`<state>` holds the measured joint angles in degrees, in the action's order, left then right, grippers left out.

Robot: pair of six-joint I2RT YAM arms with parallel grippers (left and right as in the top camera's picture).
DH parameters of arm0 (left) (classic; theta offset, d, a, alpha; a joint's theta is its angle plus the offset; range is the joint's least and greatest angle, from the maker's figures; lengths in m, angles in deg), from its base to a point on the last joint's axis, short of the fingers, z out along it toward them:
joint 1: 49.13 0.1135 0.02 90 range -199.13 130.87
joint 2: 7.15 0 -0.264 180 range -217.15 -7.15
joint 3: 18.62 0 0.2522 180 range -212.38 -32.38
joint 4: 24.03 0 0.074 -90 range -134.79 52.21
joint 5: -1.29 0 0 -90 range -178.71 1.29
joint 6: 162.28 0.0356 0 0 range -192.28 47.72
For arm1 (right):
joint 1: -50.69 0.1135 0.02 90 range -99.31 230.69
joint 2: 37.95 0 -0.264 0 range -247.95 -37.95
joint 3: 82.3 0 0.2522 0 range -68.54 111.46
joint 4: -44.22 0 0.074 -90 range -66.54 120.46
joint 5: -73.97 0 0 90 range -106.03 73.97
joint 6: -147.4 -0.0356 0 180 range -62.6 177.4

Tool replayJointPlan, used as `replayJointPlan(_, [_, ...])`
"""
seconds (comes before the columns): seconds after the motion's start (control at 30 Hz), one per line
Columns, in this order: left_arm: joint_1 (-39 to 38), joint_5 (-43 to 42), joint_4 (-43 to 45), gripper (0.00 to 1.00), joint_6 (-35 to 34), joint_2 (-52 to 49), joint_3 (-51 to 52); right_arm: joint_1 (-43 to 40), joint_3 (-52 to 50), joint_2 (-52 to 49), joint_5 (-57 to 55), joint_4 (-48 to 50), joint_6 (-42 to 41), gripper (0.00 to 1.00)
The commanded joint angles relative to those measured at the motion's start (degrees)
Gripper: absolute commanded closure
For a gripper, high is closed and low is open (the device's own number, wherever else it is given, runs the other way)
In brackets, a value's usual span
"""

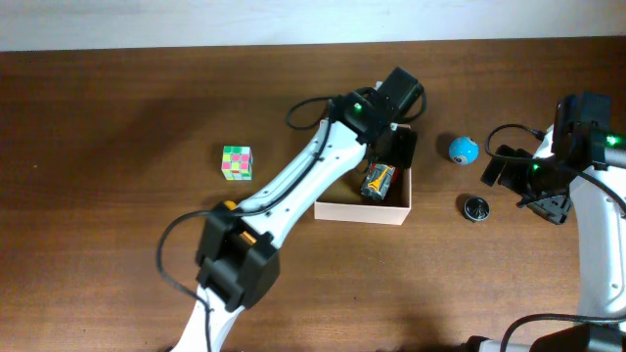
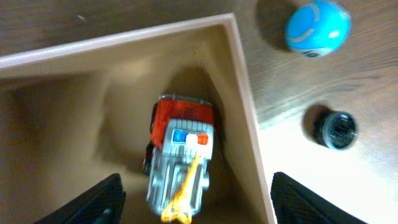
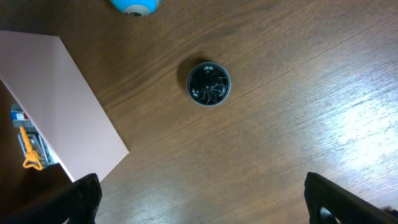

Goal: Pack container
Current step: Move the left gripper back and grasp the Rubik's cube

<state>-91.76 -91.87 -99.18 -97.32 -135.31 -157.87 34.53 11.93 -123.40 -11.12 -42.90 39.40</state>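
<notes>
The container [image 1: 364,208] is a shallow cream-walled cardboard box at the table's middle. A toy fire truck [image 1: 378,181], red and silver with a yellow ladder, lies inside it and shows in the left wrist view [image 2: 178,158]. My left gripper [image 2: 196,205] hangs open and empty above the box, over the truck. My right gripper [image 3: 202,202] is open and empty above bare table, right of the box wall [image 3: 68,112]. A black round disc [image 3: 209,83] lies ahead of it, also in the overhead view [image 1: 475,207].
A blue ball [image 1: 464,150] lies right of the box, seen too in the left wrist view [image 2: 317,28]. A multicoloured puzzle cube [image 1: 236,162] sits left of the box. The left arm stretches diagonally across the table's middle.
</notes>
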Motion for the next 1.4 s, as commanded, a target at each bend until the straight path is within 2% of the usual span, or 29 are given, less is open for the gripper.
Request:
replayJointPlan(0.0, [2.1,1.4,-1.2,0.18,5.8,8.1,-1.7,-0.4,-0.3,-0.1,-1.1,0.1,-0.3,0.01])
replayJointPlan(0.17, [8.5,12.4,-6.2,0.01,14.2,15.7,-1.7,-0.4,-0.3,-0.1,-1.1,0.1,-0.3,0.01])
replayJointPlan(0.23, [11.5,14.0,-8.2,0.01,14.5,16.9,-1.6,-0.4,-0.3,-0.1,-1.1,0.1,-0.3,0.01])
replayJointPlan(0.43, [23.7,13.2,-15.7,0.01,14.4,16.3,0.0,-0.4,-0.3,-0.1,-1.1,0.0,-0.3,0.01])
replayJointPlan(0.53, [29.1,8.8,-14.5,0.01,14.7,14.7,4.2,-0.4,-0.3,-0.1,-1.1,0.0,-0.3,0.01])
replayJointPlan(0.63, [32.9,4.1,-12.0,0.01,19.5,12.2,8.9,-0.4,-0.3,-0.1,-1.1,0.1,-0.3,0.02])
replayJointPlan(0.73, [35.1,0.9,-11.3,0.01,23.1,8.8,12.0,-0.4,-0.3,-0.1,-1.1,0.0,-0.3,0.01])
replayJointPlan(0.97, [35.8,-0.6,-11.2,0.01,26.7,-0.1,14.0,-0.4,-0.3,-0.1,-1.1,0.3,-0.3,0.01])
replayJointPlan(1.17, [35.0,-0.5,-10.6,0.0,27.3,-4.1,14.0,-0.4,-0.3,-0.1,-1.1,0.3,-0.3,0.01])
replayJointPlan(1.2, [34.9,-0.5,-10.3,0.01,27.3,-4.6,14.0,-0.4,-0.3,-0.1,-1.1,0.3,-0.3,0.01])
replayJointPlan(1.23, [34.9,-0.5,-10.2,0.06,27.3,-4.7,14.0,-0.4,-0.3,-0.1,-1.1,0.5,-0.3,0.01])
replayJointPlan(1.3, [34.9,-0.5,-10.2,0.23,27.3,-5.0,14.0,-0.4,-0.3,-0.1,-1.1,0.7,-0.3,0.01])
replayJointPlan(1.37, [34.9,-0.5,-10.2,0.3,27.2,-5.0,14.0,-0.4,-0.3,-0.1,-1.1,0.9,-0.3,0.01])
